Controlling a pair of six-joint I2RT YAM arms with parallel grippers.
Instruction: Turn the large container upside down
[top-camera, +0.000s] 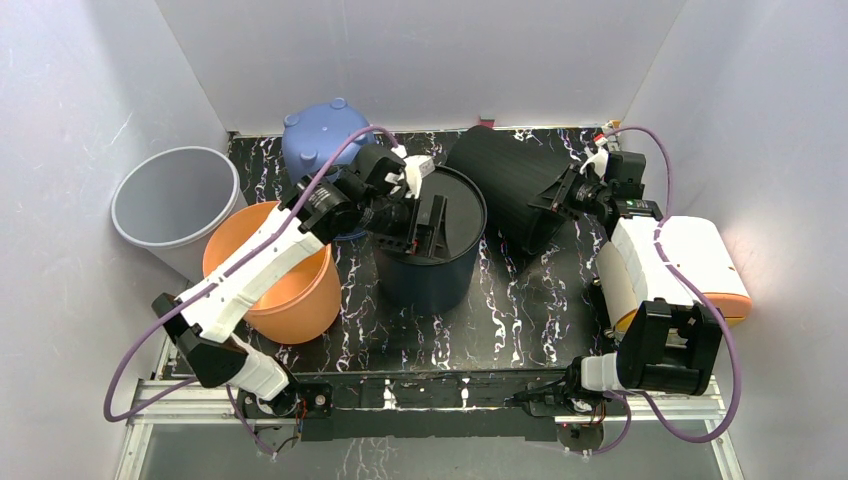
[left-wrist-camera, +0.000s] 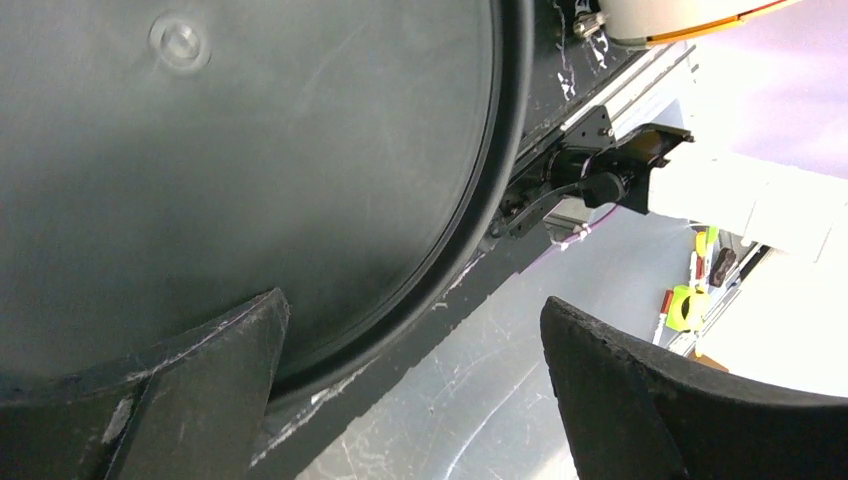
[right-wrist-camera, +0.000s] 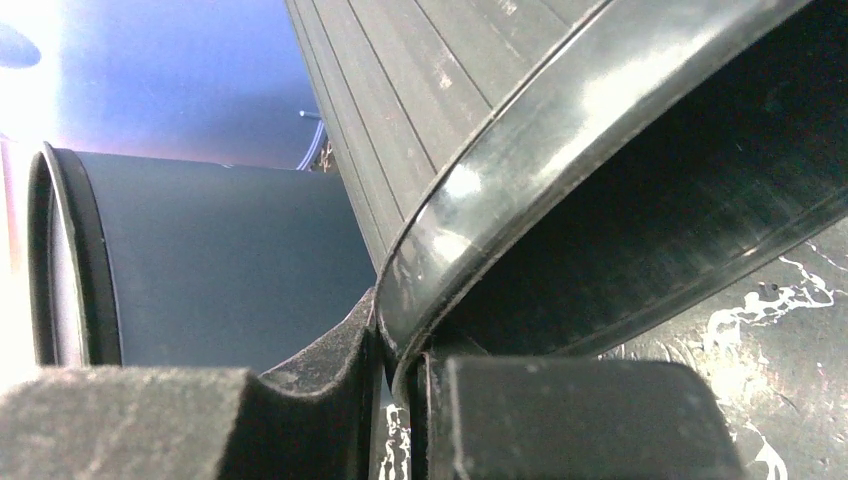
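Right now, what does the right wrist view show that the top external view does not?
Only right wrist: how the right claw is shut on the glossy rim of the ribbed black plastic container. Only top external: the orange plastic bucket, the grey plastic bin, and the open left claw over the dark navy round container. Both: that ribbed container, tilted, and the navy one.

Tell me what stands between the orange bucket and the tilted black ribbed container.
The dark blue container stands between orange bucket and black ribbed container, the open left claw over its flat top; the top view shows it.
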